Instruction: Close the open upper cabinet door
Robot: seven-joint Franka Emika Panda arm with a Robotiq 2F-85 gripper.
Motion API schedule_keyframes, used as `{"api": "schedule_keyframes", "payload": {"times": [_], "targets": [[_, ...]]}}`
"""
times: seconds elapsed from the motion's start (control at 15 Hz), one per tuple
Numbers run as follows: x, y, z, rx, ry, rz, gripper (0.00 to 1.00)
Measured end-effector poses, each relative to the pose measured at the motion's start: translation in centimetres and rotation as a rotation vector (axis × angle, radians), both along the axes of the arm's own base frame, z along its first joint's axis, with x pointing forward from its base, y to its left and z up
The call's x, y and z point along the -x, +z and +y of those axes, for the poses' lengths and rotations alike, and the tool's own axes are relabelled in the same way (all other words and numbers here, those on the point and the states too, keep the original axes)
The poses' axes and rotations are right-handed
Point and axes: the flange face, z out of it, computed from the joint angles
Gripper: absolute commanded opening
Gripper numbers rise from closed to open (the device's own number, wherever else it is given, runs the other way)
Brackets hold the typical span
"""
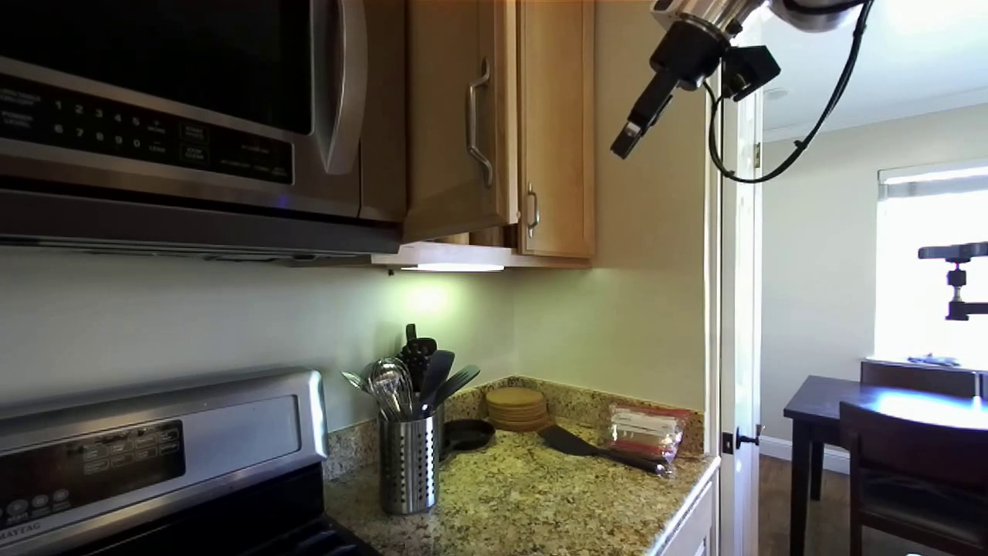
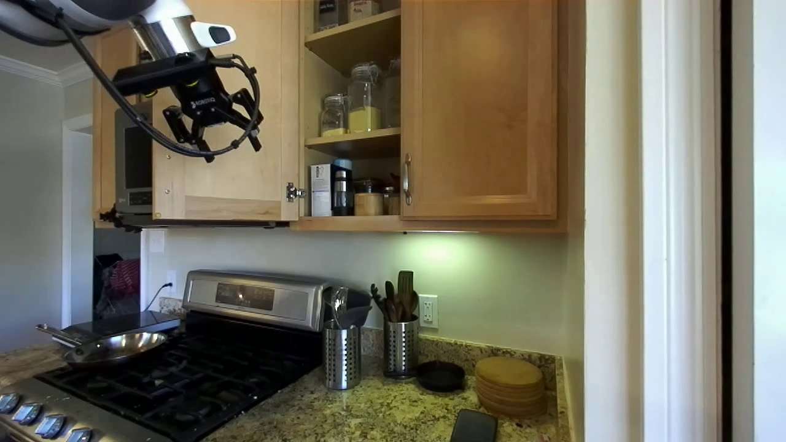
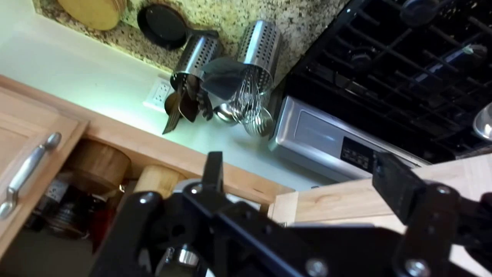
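The upper cabinet door stands swung open. Its outer face with the silver bar handle shows in an exterior view (image 1: pixel 440 131). Its pale inner face shows in an exterior view (image 2: pixel 245 178) and in the wrist view (image 3: pixel 342 198). The upper cabinet (image 2: pixel 350 224) has its shelves exposed; its bottom rail also shows in the wrist view (image 3: pixel 246 177). My gripper (image 2: pixel 233 150) is open and empty, fingers pointing down, in front of the door's inner side. It shows apart from the door in an exterior view (image 1: pixel 621 147). In the wrist view the fingertips (image 3: pixel 301 173) are wide apart.
A shut neighbouring cabinet door (image 2: pixel 485 110) is on the right. The microwave (image 1: pixel 154 93) hangs beside the open door. Glass jars (image 2: pixel 365 101) stand on the shelves. Below are the stove (image 2: pixel 184 362), utensil holders (image 2: pixel 342 359) and a stack of round mats (image 2: pixel 509 387) on the counter.
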Motion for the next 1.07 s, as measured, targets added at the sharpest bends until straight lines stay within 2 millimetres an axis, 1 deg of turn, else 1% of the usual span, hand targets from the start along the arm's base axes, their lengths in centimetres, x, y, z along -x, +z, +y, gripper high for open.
{"api": "schedule_keyframes", "payload": {"times": [0.13, 0.2, 0.6, 0.73, 0.87, 1.07], "targets": [[-0.7, 0.8, 1.4, 0.0, 0.022, -0.037, 1.0], [-1.0, 0.9, 1.7, 0.002, 0.026, -0.041, 1.0], [-1.1, 1.1, 1.8, 0.003, 0.027, -0.044, 1.0], [-1.1, 1.0, 2.2, -0.01, 0.035, -0.039, 1.0], [-1.0, 1.3, 3.7, -0.038, 0.061, -0.043, 1.0], [-0.5, 2.6, 6.3, -0.062, 0.102, -0.068, 1.0]]}}
